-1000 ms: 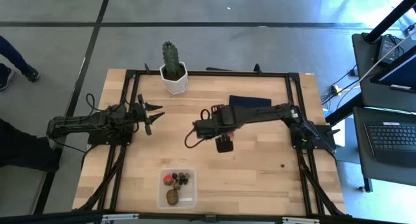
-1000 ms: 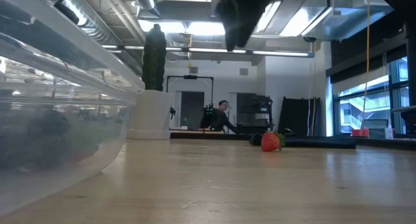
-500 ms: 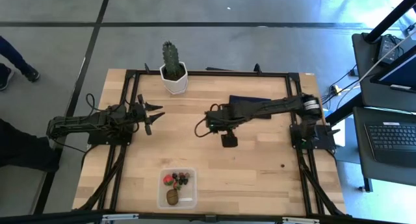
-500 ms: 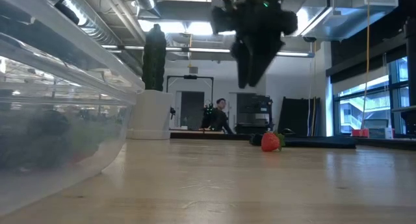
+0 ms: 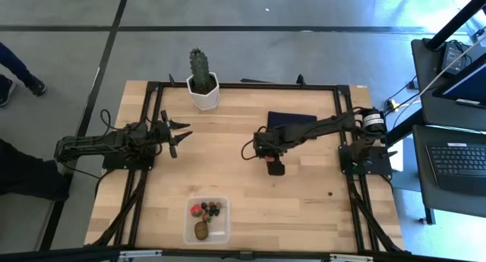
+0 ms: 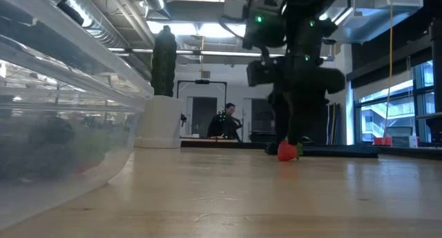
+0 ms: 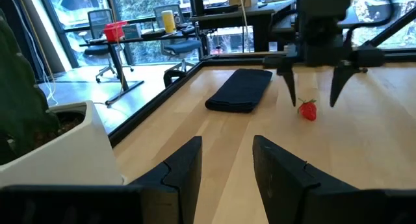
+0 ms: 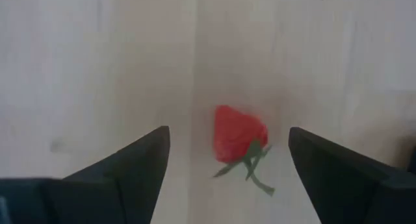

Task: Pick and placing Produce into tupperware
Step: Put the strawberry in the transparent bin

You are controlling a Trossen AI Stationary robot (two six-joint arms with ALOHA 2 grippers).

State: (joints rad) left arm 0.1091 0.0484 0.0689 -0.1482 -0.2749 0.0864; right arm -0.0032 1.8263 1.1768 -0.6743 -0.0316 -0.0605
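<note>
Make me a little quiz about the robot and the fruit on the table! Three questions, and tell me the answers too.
1. True or false: the right pincer is open above the strawberry.
2. Which fruit lies outside the tupperware? A) kiwi B) strawberry C) dark berry
3. Fill in: the dark cloth lies flat on the ____.

Key:
1. True. Its fingers straddle the fruit without touching it.
2. B. The kiwi and berries are already in the box.
3. Table.

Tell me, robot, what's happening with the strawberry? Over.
Right gripper open above strawberry. Left gripper idle near cactus. Nothing blocking.
</note>
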